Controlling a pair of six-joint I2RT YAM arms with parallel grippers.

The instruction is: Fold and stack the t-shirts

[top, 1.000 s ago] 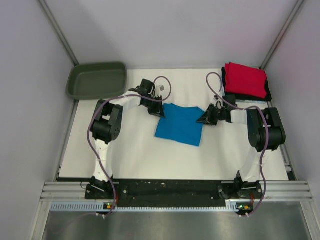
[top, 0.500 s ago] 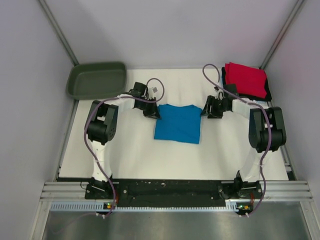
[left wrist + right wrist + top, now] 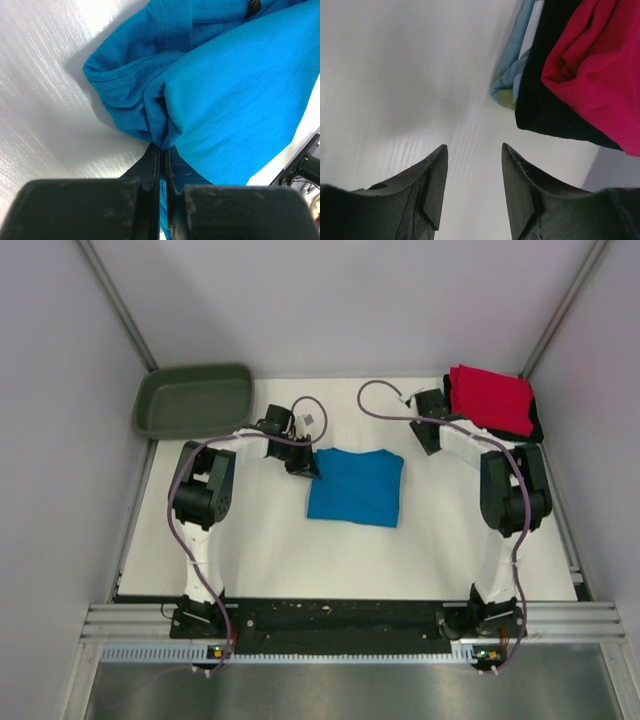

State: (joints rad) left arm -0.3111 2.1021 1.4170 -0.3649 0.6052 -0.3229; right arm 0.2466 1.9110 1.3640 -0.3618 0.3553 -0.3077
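A turquoise-blue t-shirt [image 3: 357, 486] lies folded in a rough square at the table's middle. My left gripper [image 3: 305, 465] is shut on its upper left corner; in the left wrist view the bunched blue cloth [image 3: 220, 95] is pinched between the closed jaws of that gripper [image 3: 162, 147]. At the back right sits a stack with a red t-shirt [image 3: 490, 400] on top. The right wrist view shows the red shirt [image 3: 600, 75] over a black one [image 3: 545, 100] and a light one [image 3: 512, 75]. My right gripper [image 3: 430, 402] [image 3: 474, 146] is open and empty, just left of that stack.
A dark olive-green tub [image 3: 195, 400] stands at the back left corner of the white table [image 3: 260, 550]. Grey walls close in the left, right and back sides. Cables loop above both wrists.
My right gripper has let go of the blue shirt's right corner, opened, and swung back and right toward the stack. The blue shirt now lies squarer. The left gripper keeps its hold.
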